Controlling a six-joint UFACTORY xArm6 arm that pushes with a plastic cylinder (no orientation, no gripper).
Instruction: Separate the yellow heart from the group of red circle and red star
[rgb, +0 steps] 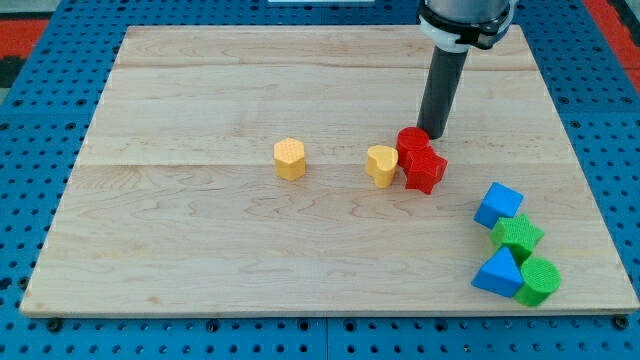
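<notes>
My tip (434, 134) stands just beside, possibly touching, the red circle (411, 140). The yellow heart (381, 164) adjoins the red circle. No jaws fitted.

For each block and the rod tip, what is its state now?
yellow heart: touching the red circle on its left.
red circle: against the red star, behind it.
red star: touching the red circle.
yellow hexagon: alone, to the view's left.
blue and green blocks: clustered at the view's bottom right.
my tip: just right of the red circle.
</notes>
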